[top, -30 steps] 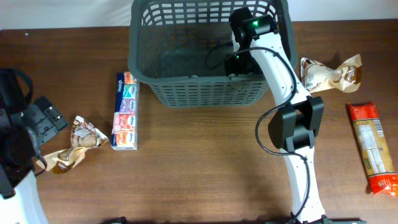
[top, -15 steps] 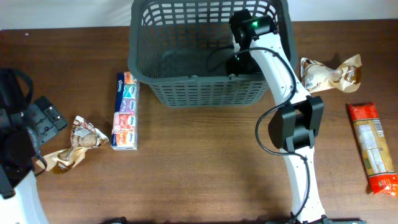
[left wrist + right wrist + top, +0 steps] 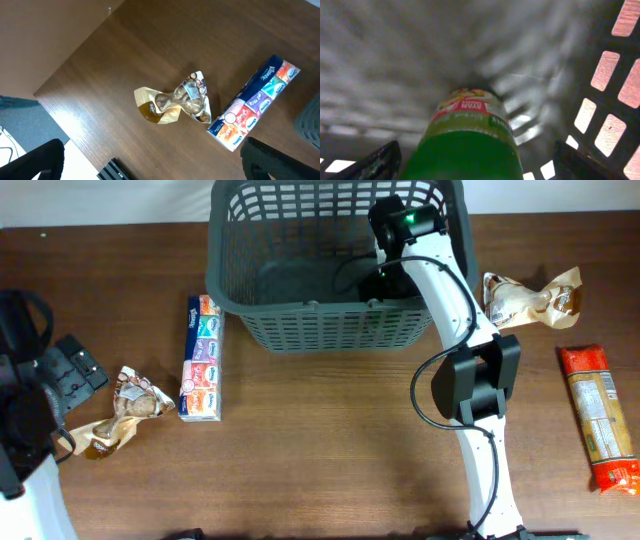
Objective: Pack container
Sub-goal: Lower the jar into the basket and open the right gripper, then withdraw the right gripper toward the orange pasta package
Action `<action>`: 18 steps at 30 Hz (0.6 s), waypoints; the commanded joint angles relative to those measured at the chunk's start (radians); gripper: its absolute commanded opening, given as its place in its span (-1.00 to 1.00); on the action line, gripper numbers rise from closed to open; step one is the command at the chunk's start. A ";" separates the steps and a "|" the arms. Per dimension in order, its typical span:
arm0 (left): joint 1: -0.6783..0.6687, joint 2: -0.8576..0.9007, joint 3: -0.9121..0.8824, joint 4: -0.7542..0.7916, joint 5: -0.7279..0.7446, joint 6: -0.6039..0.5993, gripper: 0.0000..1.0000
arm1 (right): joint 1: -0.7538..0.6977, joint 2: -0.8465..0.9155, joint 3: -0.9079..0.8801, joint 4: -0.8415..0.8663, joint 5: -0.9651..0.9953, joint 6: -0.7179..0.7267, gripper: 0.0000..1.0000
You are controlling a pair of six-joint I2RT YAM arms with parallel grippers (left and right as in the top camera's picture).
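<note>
**Fig. Packing, early stage, seen from the room.** The right claw (image 3: 475,150) is low inside the basket (image 3: 300,330), close to its right wall. Its jaws stand apart with a green bottle (image 3: 470,130) between them, the red-and-yellow label showing. One finger lies close to the bottle and the other shows a gap, so the grip reads as loose, not clamped. Whether the bottle rests on the basket floor cannot be told. The floor around the claw shows nothing else.

**Progress (judged).** One item is in the basket and four are left on the table (image 3: 330,470).
- Nearest the claw, just outside the basket wall on its right, lies the crumpled right bag (image 3: 528,298).
- Farther out that way, and back towards the arm's base, lies a red packet (image 3: 600,418).
- On the claw's other side, past the basket's left wall, lie the tissues (image 3: 203,358).
- Beyond the tissues, farthest from the claw, lies the left bag (image 3: 120,412).

**Pose.** The right arm rises from its base at the near table edge and bends at the elbow mid-table. It crosses the basket's front rim with the wrist tipped down inside. The left arm sits folded at the far left edge. The left claw (image 3: 150,150) hangs above the left bag and the tissues, with its fingers spread wide and holding nothing.
</note>
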 commanded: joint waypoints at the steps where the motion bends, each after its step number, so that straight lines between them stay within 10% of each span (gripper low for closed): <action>1: 0.007 -0.008 0.005 0.000 0.003 0.015 0.99 | -0.001 0.003 -0.006 -0.003 0.013 0.000 0.82; 18: 0.007 -0.008 0.005 0.000 0.003 0.015 0.99 | -0.070 -0.093 0.628 -0.176 0.130 0.074 0.97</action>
